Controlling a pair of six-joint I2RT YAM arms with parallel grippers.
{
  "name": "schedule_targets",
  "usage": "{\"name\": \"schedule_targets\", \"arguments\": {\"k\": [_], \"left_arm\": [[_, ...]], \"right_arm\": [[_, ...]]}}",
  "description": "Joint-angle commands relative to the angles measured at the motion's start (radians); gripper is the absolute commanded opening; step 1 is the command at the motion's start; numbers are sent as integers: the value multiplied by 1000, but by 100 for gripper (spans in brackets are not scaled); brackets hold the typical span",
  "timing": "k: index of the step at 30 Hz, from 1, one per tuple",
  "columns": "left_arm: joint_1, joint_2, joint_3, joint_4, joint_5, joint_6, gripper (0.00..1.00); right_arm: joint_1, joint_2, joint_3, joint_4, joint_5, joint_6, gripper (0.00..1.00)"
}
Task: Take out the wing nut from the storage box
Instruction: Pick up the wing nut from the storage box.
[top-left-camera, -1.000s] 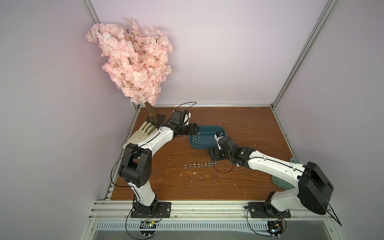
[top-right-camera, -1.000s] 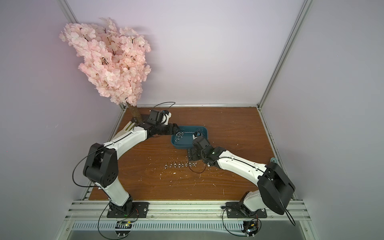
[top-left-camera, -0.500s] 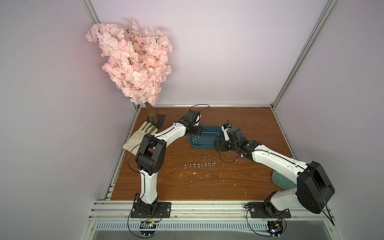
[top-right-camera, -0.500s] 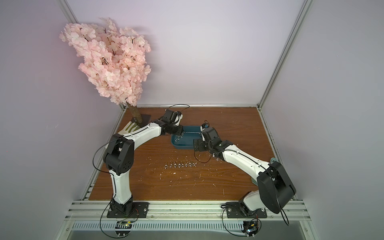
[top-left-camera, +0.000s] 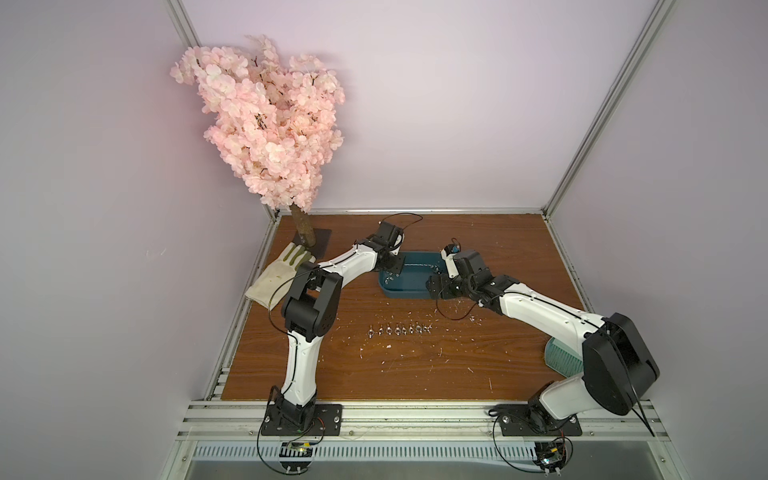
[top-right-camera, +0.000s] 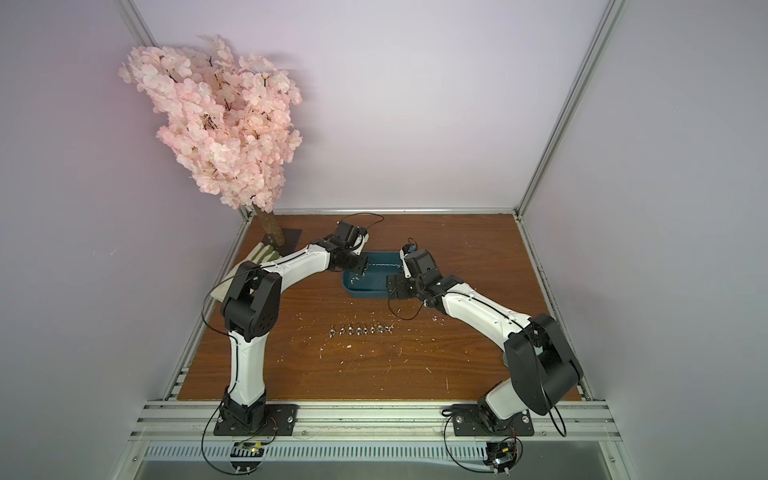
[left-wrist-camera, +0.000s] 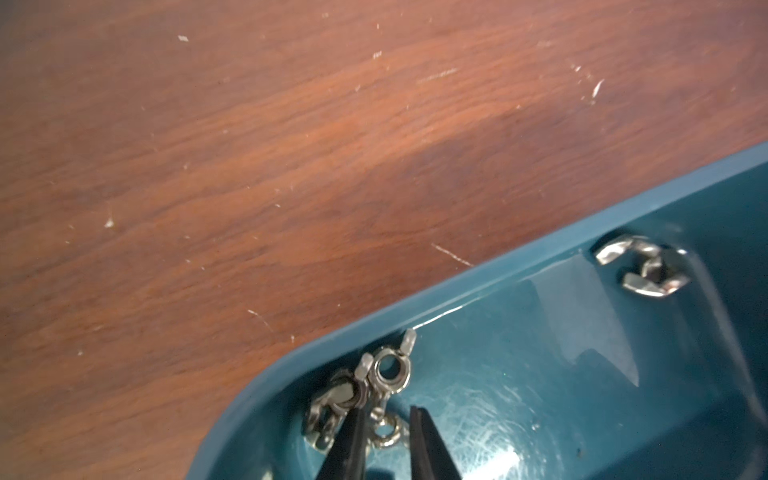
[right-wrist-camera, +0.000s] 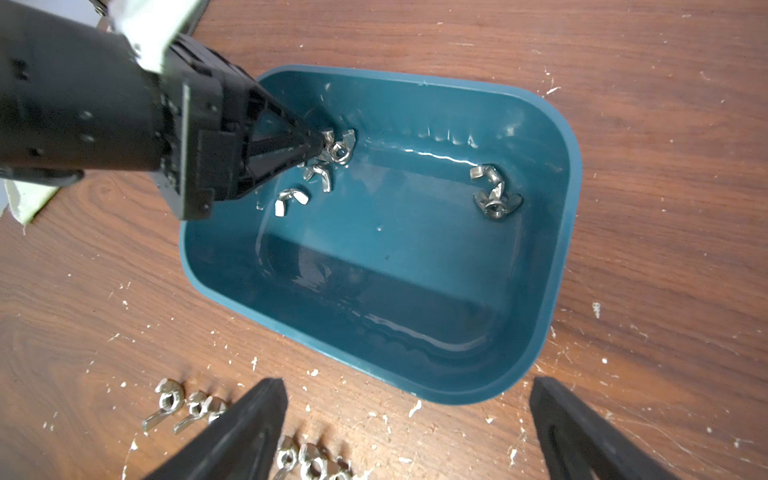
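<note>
A small silvery metal wing nut (left-wrist-camera: 386, 432), ring-bodied with two flared ears, lies in a rounded corner of the shallow, glossy dark teal plastic storage box (right-wrist-camera: 374, 257). We see the left gripper (left-wrist-camera: 385, 412) closing around it with its black tapered fingers (left-wrist-camera: 428, 449). Other loose wing nuts (right-wrist-camera: 494, 191) rest on the box floor. The right gripper (right-wrist-camera: 407, 382) hangs spread wide and empty over the box's rim. A row of wing nuts (top-left-camera: 399, 330) lies on the scratched brown wood-grain table (top-left-camera: 415, 374).
</note>
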Motion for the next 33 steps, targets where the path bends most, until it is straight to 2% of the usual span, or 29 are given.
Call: {"name": "schedule_targets", "arguments": {"k": [1, 22, 33], "left_arm": [[-2, 14, 25, -22, -12, 17, 24], [-3, 68, 34, -23, -37, 16, 23], [-9, 79, 25, -23, -45, 16, 17]], "right_arm": [[-3, 4, 45, 22, -15, -10, 99], [-6, -8, 29, 28, -23, 9, 99], [-6, -30, 10, 41, -30, 24, 99]]}}
